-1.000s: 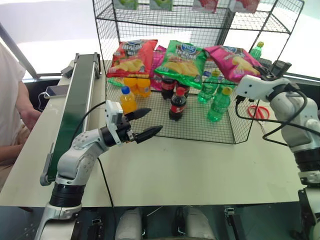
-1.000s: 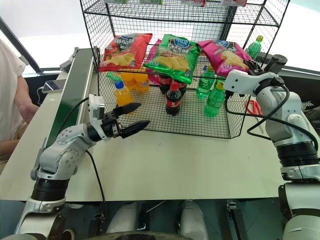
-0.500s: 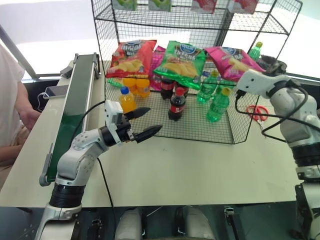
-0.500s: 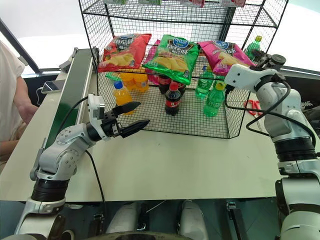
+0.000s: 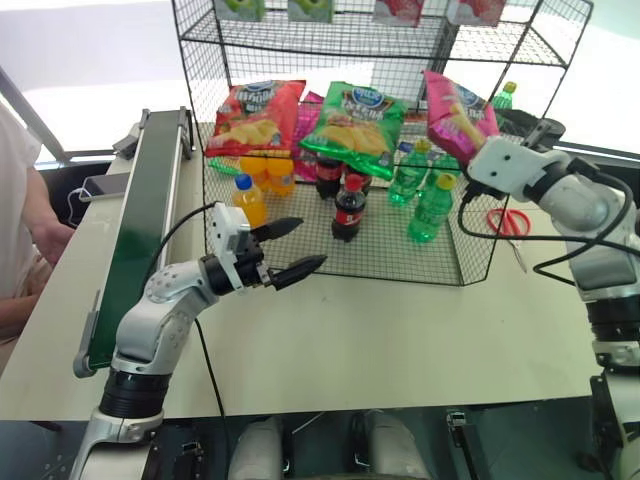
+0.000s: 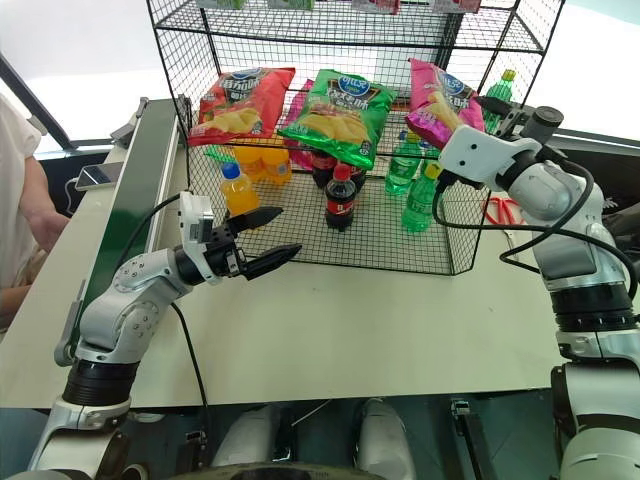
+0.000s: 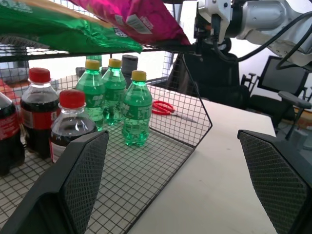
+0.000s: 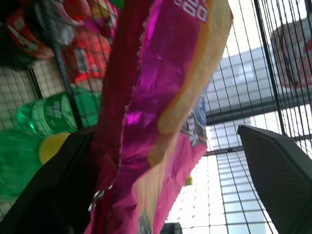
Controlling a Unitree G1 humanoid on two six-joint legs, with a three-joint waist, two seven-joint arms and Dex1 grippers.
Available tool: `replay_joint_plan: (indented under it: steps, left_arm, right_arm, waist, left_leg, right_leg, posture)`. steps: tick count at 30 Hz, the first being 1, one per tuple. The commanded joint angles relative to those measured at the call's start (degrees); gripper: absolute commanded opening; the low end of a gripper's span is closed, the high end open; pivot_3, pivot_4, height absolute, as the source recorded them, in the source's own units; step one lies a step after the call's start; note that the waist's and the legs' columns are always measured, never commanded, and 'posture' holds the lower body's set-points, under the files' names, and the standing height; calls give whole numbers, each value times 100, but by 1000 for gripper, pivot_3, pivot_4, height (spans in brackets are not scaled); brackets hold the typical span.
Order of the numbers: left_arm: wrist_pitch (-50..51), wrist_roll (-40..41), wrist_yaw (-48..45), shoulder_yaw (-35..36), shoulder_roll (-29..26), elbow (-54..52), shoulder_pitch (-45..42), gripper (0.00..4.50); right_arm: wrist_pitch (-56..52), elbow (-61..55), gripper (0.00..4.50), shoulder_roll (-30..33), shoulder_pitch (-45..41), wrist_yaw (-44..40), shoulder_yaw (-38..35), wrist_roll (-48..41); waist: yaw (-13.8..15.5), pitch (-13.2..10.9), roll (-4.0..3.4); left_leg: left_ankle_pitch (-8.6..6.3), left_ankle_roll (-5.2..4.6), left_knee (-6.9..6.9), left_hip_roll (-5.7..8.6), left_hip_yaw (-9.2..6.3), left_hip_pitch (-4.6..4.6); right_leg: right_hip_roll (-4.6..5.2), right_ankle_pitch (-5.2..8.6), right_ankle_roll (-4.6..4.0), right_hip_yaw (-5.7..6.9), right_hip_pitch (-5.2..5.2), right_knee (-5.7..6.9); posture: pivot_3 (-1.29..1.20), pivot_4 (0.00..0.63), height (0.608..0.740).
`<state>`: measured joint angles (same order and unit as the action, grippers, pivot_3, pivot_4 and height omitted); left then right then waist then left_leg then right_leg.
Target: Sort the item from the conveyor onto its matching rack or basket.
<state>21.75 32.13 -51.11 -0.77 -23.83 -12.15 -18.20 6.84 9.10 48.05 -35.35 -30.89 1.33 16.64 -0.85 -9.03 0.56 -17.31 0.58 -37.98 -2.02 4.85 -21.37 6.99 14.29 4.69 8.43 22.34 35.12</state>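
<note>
A: Where is the pink crisp bag point(image 5: 455, 118)?

B: Just ahead of the right hand point(image 6: 452, 150), at the right end of the black wire rack point(image 6: 420, 255), above the green bottles point(image 5: 428, 200). It stands nearly on edge, tilted, beside the green crisp bag point(image 5: 358, 118) and well apart from the red crisp bag point(image 5: 248, 108).

A: Does the right hand grip it?

B: The right wrist view shows the two fingers spread wide, with the bag lying against one finger point(image 8: 53, 190) and the other finger point(image 8: 282, 170) standing clear of it. The bag touches the hand; whether its lower edge rests on the mesh tier I cannot tell from here.

A: And the left hand point(image 5: 285, 250)?

B: It hovers over the bench point(image 5: 380, 330), just in front of the rack's low tray wall, fingers fully apart and holding nothing. An orange bottle point(image 5: 247, 198) stands just beyond it, the cola bottles point(image 5: 346, 205) a little farther on.

A: The conveyor point(image 5: 140, 215)?

B: It runs along the outer side of the left hand, its green belt bare. A person's arm point(image 5: 25, 250) shows beyond it. Red scissors point(image 5: 508, 222) lie on the bench below the right hand.
</note>
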Motion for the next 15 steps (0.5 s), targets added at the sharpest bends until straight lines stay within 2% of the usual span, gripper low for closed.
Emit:
replay_joint_plan:
  steps: [1,2,3,4,11,15]
  left_arm:
    - [-179,-70,-69,45,-79,-70,-66,4500]
    - [-178,-69,-71,41,-77,-61,-71,4500]
    - [-210,-100,-74,17,-81,-57,-70,4500]
    - [-230,-114,-74,-2,-81,-56,-66,4500]
    - [-235,-126,-52,-3,-46,-81,-31,4500]
    - [-240,-156,-45,-4,-42,-81,-18,4500]
  right_arm:
    - [261,-85,4428,-15,42,-32,-136,-226]
    - [260,-64,4049,-35,49,-15,-151,-250]
    - [258,-42,3903,-34,75,-44,-137,-260]
    - [282,-6,3569,-20,92,-8,-114,-201]
    - [533,178,162,22,-8,104,-67,-98]
    - [929,499,72,188,-249,198,83,223]
  waist:
    - [6,0,-1]
    - [7,-1,-1]
    - [9,-1,-2]
    - [13,-1,-1]
    - [20,-1,-1]
    - [16,-1,-1]
  left_leg:
    - [0,0,0,-1,0,-1]
    - [0,0,0,-1,0,-1]
    - [0,0,0,-1,0,-1]
    - [0,0,0,-2,0,-2]
    - [0,0,-1,-2,0,-3]
    - [0,-1,-1,-2,1,-2]
  right_leg:
    - [0,-1,-1,0,1,2]
    - [0,-1,-2,0,3,2]
    - [0,-1,-2,0,3,2]
    - [0,-1,-2,0,3,2]
    - [1,-1,-2,0,3,0]
    - [1,-1,-2,0,4,1]
  posture:
    - [0,150,740]
    - [0,150,740]
    - [0,150,740]
    - [0,150,740]
    - [0,150,740]
    - [0,150,740]
